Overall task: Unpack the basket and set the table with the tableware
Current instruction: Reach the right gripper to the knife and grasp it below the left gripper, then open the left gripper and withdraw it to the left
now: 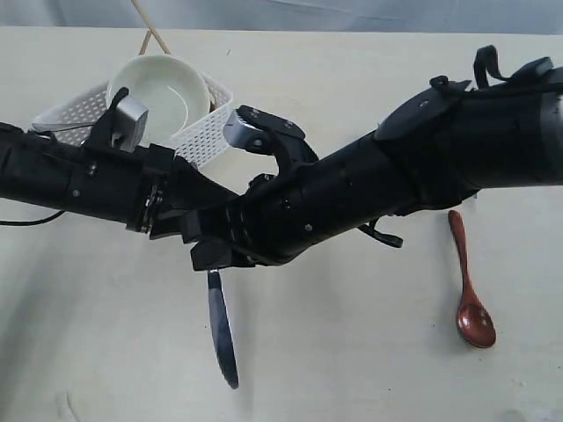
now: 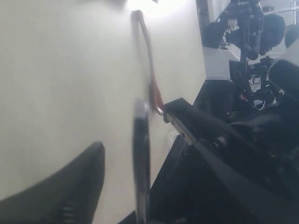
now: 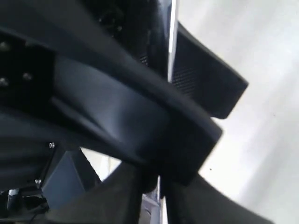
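1. White plastic lattice basket (image 1: pixel 207 132) at the upper left of the exterior view, standing on the pale cream table (image 1: pixel 352 369), its near side partly covered by the left arm (image 1: pixel 79 180).
2. Inside the basket: a pale round bowl (image 1: pixel 163 92), tipped up with its hollow facing the camera and taking up most of the visible space.
3. Past the bowl's far rim: wooden chopsticks (image 1: pixel 151 33), slanting up out of the basket toward the top edge of the frame. Lower ends hidden, so cannot tell what they rest on.
4. Remainder of the basket's inside hidden behind bowl and arm.
5. Outside the basket, at the right of the frame: dark red-brown wooden spoon (image 1: pixel 471 294), flat on the table, rounded end toward the bottom edge, well apart from the other tableware.
6. Lower centre: steel knife (image 1: pixel 222 330), blade pointing at the bottom edge, upper end lost where the left arm and the right arm (image 1: pixel 422 167) meet.
7. Right gripper (image 1: pixel 214 257), reaching in from the right across the middle, clenched on the knife's middle. In the right wrist view, a thin steel edge pinched between dark fingers (image 3: pixel 210 79).
8. Left gripper (image 2: pixel 133 140), coming from the left, released. In the left wrist view, the blurred knife between spread fingers (image 2: pixel 74 191), with bare table showing beside it.
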Controlling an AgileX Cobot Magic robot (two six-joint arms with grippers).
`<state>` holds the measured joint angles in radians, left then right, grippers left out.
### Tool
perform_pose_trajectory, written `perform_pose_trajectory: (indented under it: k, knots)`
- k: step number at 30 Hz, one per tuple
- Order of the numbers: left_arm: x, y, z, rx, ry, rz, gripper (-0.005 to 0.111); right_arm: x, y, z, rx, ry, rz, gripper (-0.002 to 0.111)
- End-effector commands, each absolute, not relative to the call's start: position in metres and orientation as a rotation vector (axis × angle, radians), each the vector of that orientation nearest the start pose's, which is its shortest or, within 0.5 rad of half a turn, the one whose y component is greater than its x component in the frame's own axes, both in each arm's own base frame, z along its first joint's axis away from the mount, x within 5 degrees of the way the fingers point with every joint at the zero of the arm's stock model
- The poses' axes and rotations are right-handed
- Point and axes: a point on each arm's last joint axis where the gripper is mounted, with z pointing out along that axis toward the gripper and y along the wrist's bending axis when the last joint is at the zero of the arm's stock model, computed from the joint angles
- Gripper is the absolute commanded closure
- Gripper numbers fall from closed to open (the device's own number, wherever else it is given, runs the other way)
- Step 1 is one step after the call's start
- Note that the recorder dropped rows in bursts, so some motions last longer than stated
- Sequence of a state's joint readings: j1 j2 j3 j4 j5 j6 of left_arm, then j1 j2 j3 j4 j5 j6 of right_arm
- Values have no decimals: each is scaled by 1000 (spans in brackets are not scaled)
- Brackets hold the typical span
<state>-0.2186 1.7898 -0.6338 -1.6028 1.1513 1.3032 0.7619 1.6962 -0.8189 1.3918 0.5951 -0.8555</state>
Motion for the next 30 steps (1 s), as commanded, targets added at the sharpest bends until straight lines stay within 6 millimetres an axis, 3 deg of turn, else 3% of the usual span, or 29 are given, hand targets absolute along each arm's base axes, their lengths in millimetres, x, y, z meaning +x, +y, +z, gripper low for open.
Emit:
perform_pose_trajectory:
  k: [1,10,19,23,26,29,30]
  knots:
    - [232,-138,156,346,2396,-1701,56,193,251,178,-607,2629,1189,109]
    - [233,-137,156,344,2400,-1691,56,196,248,181,-573,2636,1215,109]
    - [233,-137,155,338,2407,-1688,57,208,200,189,-463,2642,1204,109]
    - [230,-137,155,373,2419,-1699,78,201,191,183,-437,2673,1184,109]
    - [223,-137,156,434,2408,-1760,107,198,191,179,-414,2685,1165,109]
    - [207,-134,155,448,2423,-1758,107,199,192,179,-390,2677,1153,109]
    - [196,-129,152,443,2473,-1672,107,199,192,179,-390,2677,1153,109]
